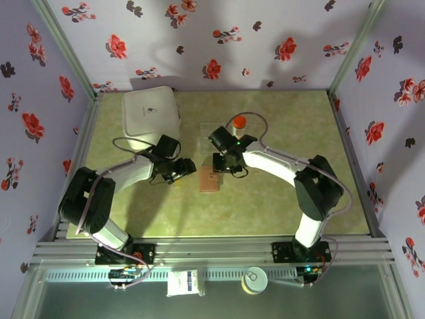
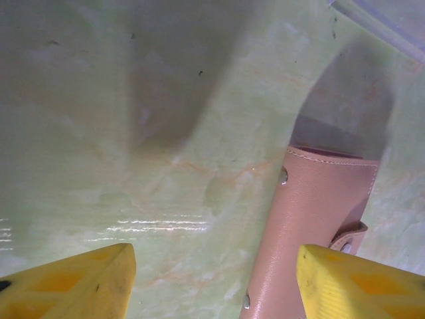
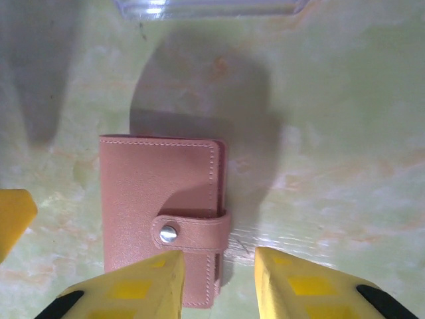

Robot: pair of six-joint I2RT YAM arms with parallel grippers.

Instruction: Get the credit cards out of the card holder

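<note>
From above: holder (image 1: pixel 210 181) flat on the green worktop (image 1: pixel 265 206), folded shut, pinkish-brown side up, right in the middle. Left gripper (image 1: pixel 184 170) low at its left edge, right gripper (image 1: pixel 229 167) just off its upper right corner. Behind, a clear box (image 1: pixel 211 133), an orange-capped bottle (image 1: pixel 239 123) beside it, and a white container (image 1: pixel 151 116) at the back left.

Over to the left wrist: yellow fingers (image 2: pixel 66 282) spread wide, left gripper (image 2: pixel 212 286) holding nothing. Holder (image 2: pixel 319 219) lying lengthwise at the right side of the gap, its near end running under the right finger; touching or not, cannot tell. Rivets along its edge, strap tab peeking out beside it. Bare worktop (image 2: pixel 133 133) across the rest of the gap, corner of the clear box (image 2: pixel 378 20) top right.

Now the right wrist: right gripper (image 3: pixel 218 282) parted, nothing pinched, poised over the holder's near right edge. Holder (image 3: pixel 153 186) closed, strap wrapped round its right side and snapped down with a silver stud. Left finger (image 3: pixel 126 289) overlapping its near edge. Clear box (image 3: pixel 206 6) along the top.
</note>
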